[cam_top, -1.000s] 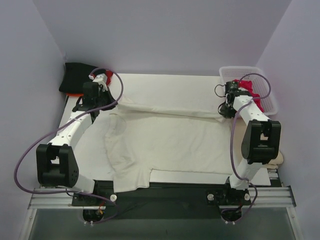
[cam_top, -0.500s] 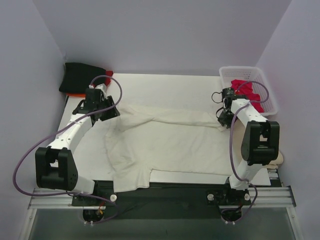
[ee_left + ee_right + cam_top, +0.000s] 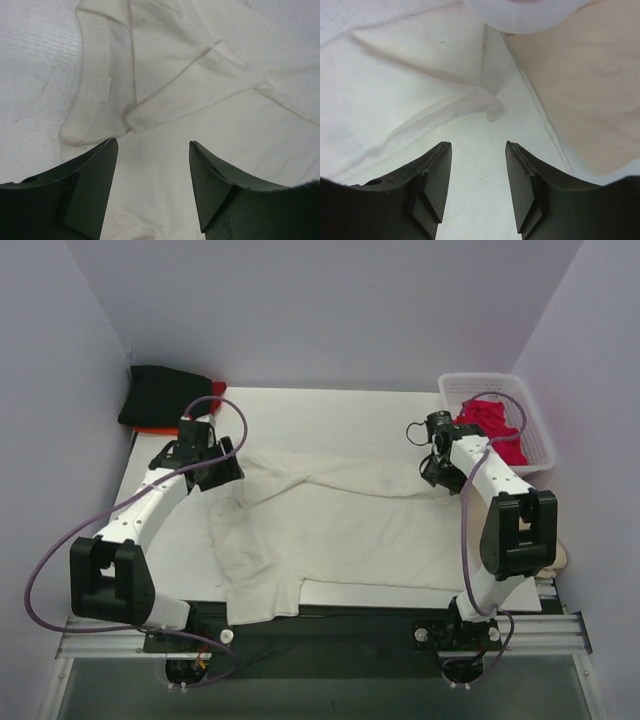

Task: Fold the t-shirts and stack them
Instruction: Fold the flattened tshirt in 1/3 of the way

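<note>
Hovering over cream-white t-shirt (image 3: 340, 520), plain collar label (image 3: 97, 86): left pincer (image 3: 152, 146), right pincer (image 3: 478, 146), spread, empty.

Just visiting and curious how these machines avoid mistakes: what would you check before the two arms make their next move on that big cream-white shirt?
1. Left gripper open and empty: ok.
2. Right gripper open and empty: ok.
3. Large cream-white cloth t-shirt lying flat: not ok, rumpled along its far edge.
4. That shirt fully on the white table: not ok, part hangs over the near edge.
5. Folded black cloth shirt clear of the arms: ok.
6. Crimson cloth shirt inside the white plastic lattice basket: ok.
</note>
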